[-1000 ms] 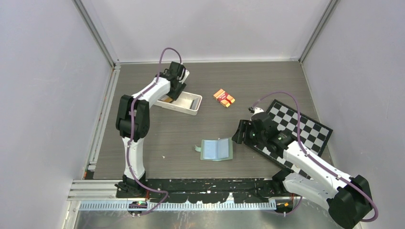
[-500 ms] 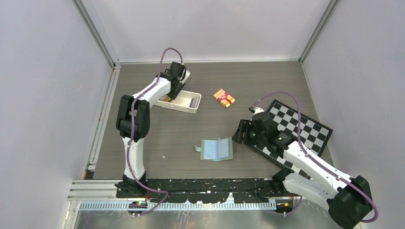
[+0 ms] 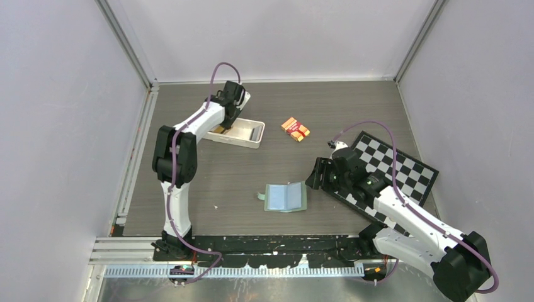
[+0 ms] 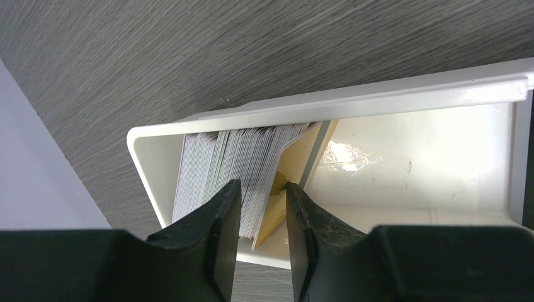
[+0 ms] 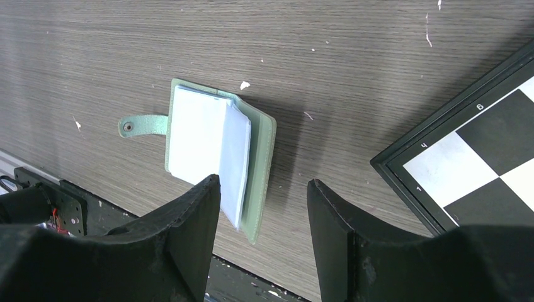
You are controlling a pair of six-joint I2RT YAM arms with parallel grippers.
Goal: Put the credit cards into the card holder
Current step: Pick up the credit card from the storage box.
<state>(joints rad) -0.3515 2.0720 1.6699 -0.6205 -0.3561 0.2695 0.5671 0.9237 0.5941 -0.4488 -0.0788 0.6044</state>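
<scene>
The credit cards (image 4: pixel 214 163) stand on edge as a grey-white stack at the left end of a long white tray (image 4: pixel 390 94), with a gold-tan card (image 4: pixel 296 163) leaning at the stack's right side. My left gripper (image 4: pixel 263 189) is down in the tray (image 3: pixel 250 137). Its jaws are narrowly apart, straddling the last few cards and the gold one. The sage-green card holder (image 3: pixel 286 197) lies open on the table, blue-grey pockets up, clasp tab to its left. My right gripper (image 3: pixel 317 176) is open and empty, just right of the holder (image 5: pixel 258 145).
An orange-and-red banded packet (image 3: pixel 295 128) lies right of the tray. A black-and-white chessboard (image 3: pixel 403 173) lies at the right under my right arm; its corner shows in the right wrist view (image 5: pixel 478 138). Walls enclose the table on three sides.
My left gripper has stayed at about the same height, and the tray has shifted slightly to the left. The right arm and the card holder have not moved.
</scene>
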